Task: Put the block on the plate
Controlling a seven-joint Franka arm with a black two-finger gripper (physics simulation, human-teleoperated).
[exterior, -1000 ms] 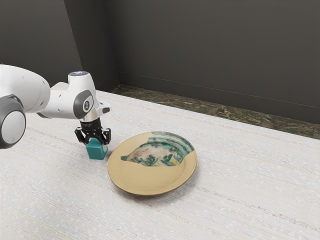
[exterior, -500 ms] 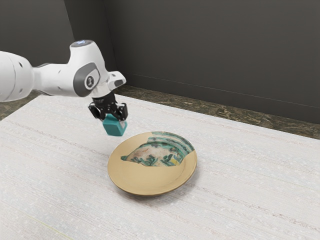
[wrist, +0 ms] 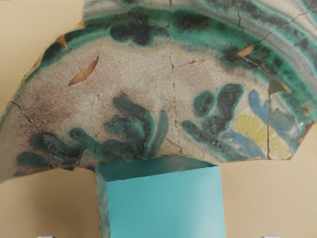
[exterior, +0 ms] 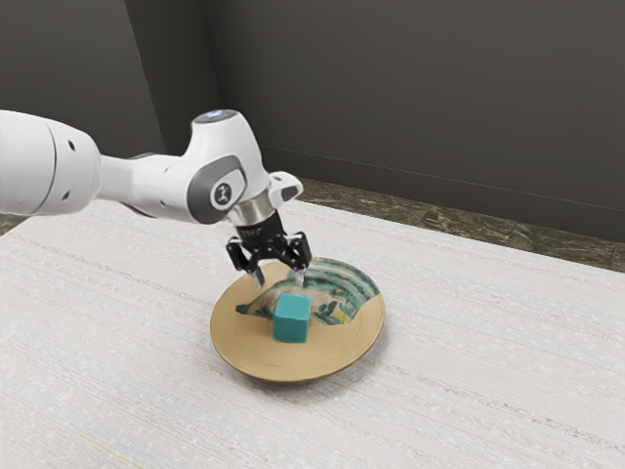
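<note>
The gripper [exterior: 278, 281] hangs over the plate with its two fingers spread apart, and nothing is between them. Just below and slightly to the exterior view's right of the fingertips, the teal block [exterior: 291, 319] rests on the plate [exterior: 249, 357], near its middle. The plate is round and tan with a green, white and yellow patterned patch. In the wrist view the block [wrist: 163, 203] lies between the two small fingertips at the lower edge, with the patterned part of the plate [wrist: 148, 74] beyond it.
The plate stands on a pale, streaked table [exterior: 469, 391]. A dark wall [exterior: 420, 98] rises behind, above a strip of brown floor [exterior: 391, 210].
My hand has moved toward the exterior view's right and over the plate. The fingers have opened, and the block that was held above the table is now on the plate.
</note>
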